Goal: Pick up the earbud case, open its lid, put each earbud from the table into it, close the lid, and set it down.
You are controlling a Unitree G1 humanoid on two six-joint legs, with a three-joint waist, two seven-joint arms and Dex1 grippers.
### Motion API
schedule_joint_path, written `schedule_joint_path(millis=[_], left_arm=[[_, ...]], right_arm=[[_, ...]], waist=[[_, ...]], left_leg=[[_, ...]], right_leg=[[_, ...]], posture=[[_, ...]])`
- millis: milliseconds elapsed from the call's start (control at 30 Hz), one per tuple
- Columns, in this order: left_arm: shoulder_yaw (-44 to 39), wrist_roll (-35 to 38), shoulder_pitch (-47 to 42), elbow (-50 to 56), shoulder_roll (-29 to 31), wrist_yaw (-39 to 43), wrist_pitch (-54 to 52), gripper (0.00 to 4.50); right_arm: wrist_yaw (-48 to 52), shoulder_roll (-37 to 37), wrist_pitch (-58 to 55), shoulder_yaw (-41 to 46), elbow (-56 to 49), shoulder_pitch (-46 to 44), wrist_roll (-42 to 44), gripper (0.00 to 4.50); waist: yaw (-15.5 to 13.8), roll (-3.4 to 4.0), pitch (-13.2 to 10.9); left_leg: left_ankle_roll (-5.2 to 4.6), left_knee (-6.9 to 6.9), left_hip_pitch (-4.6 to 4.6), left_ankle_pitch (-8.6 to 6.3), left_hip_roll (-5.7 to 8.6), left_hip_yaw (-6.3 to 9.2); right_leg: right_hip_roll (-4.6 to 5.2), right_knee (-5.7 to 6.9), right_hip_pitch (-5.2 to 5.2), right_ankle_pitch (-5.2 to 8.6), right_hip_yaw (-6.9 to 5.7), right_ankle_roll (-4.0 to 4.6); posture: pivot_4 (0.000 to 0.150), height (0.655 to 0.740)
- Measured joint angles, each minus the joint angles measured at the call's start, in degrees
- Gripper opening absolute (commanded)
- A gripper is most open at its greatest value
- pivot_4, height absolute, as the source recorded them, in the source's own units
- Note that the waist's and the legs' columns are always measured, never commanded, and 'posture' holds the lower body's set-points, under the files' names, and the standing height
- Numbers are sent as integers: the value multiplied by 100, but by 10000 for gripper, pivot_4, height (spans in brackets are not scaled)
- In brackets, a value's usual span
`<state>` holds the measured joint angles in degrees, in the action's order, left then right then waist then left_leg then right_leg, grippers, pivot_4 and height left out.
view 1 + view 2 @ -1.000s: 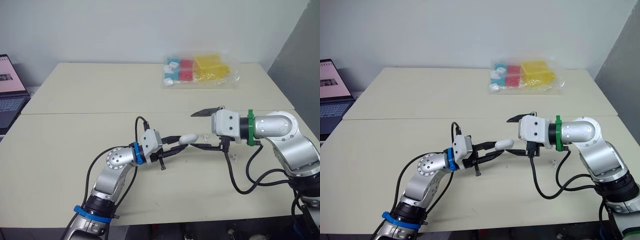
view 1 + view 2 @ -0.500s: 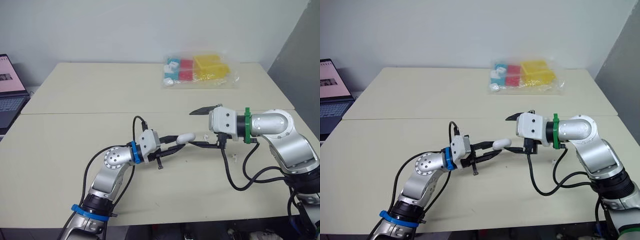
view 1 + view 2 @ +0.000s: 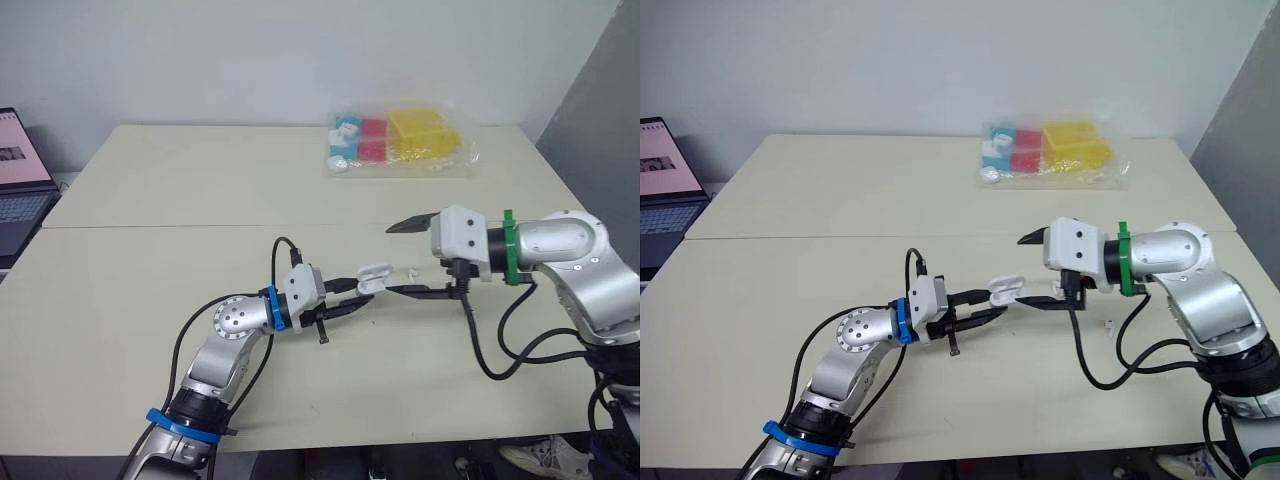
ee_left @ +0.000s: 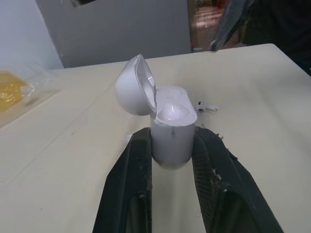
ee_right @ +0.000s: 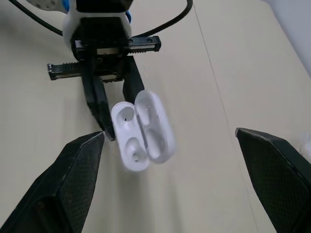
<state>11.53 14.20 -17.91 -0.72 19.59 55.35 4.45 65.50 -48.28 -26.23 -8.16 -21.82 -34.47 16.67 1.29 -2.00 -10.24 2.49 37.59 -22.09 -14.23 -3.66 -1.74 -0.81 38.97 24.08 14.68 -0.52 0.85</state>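
The white earbud case (image 3: pixel 372 278) is held just above the table's middle, its lid (image 4: pixel 133 87) flipped up and both sockets showing. My left gripper (image 3: pixel 358 297) is shut on the case's body (image 4: pixel 171 131). My right gripper (image 3: pixel 405 257) is open wide just right of the case, one finger toward the table's back and one toward its front, touching nothing. In the right wrist view the open case (image 5: pixel 141 131) lies between its spread fingers (image 5: pixel 82 165). One white earbud (image 3: pixel 412 272) lies on the table beside the case, another earbud (image 3: pixel 1108 325) farther right.
A clear plastic bag of coloured blocks (image 3: pixel 400 140) lies at the table's back right. A laptop (image 3: pixel 20 180) stands off the left edge. My right arm's black cable (image 3: pixel 490 350) loops over the table near the right front edge.
The case's lid, shut in the earlier frames, now stands open. My right gripper has drawn back a little to the right. The left gripper keeps its hold.
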Motion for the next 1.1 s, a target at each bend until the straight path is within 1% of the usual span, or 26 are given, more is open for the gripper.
schedule_joint_path(millis=[100,167,200,267,367,467,567,700,833,1033,1100], left_arm=[[-98,-2,-22,-7,33,-158,-57,7838],[-186,-5,30,7,75,-242,-81,7838],[-206,-3,69,38,105,-270,-107,7838],[-265,0,168,76,179,-325,-161,7838],[-298,22,234,183,265,-330,-181,7838],[-299,88,330,434,320,-327,-292,7838],[-299,114,351,482,352,-323,-364,7838],[-294,116,313,473,358,-303,-416,7838],[-292,116,260,473,383,-209,-435,7838],[-291,116,260,478,388,-197,-531,7838],[-291,116,259,480,387,-194,-545,7838]], right_arm=[[-107,-356,-595,681,-114,452,340,45000],[-345,-571,-1107,1198,-229,912,488,45000],[-591,-652,-1409,1428,-383,1269,465,45000],[-1117,-612,-1991,1608,-573,1790,362,45000],[-2043,-250,-3053,1668,-962,2171,231,45000],[-2946,456,-4023,1756,-1408,2347,140,45000],[-3902,1465,-4789,1747,-1641,2546,-88,45000],[-4679,2125,-5011,1577,-1828,2790,-316,45000],[-5277,2734,-5025,1685,-1956,3050,-549,45000],[-5529,2971,-5080,1888,-2191,3317,-644,45000],[-5603,3186,-5088,1952,-2206,3390,-645,45000]], waist=[[-23,0,0],[-48,0,0],[-76,-2,1],[-82,-2,1],[-67,-2,1],[-70,1,3],[-76,-2,5],[-76,2,5],[-78,1,5],[-72,1,6],[-66,2,5]], left_leg=[[0,0,-3,0,0,1],[0,-2,-3,0,1,-2],[1,-4,-4,0,1,-1],[1,-8,-1,0,0,-7],[1,-12,7,0,-2,-7],[2,-23,10,1,-2,-3],[3,-38,13,2,-1,-5],[3,-47,8,2,2,-10],[3,-56,5,2,2,-8],[2,-58,7,2,0,-4],[2,-59,9,2,-1,-4]], right_leg=[[1,-2,-1,0,-2,0],[4,-4,0,0,1,0],[5,-7,0,1,0,-1],[5,-7,4,0,7,-1],[8,0,4,0,9,-1],[6,0,5,1,4,-1],[1,-4,8,1,9,-1],[1,-14,11,3,12,0],[1,-28,10,3,8,-1],[0,-29,9,4,4,0],[-1,-26,10,4,5,1]], posture=[[1500,7400],[1500,7400],[1500,7400],[1500,7400],[1500,7400],[1500,7400],[1500,7400],[1500,7400],[1500,7400],[1500,7400],[1500,7400]])
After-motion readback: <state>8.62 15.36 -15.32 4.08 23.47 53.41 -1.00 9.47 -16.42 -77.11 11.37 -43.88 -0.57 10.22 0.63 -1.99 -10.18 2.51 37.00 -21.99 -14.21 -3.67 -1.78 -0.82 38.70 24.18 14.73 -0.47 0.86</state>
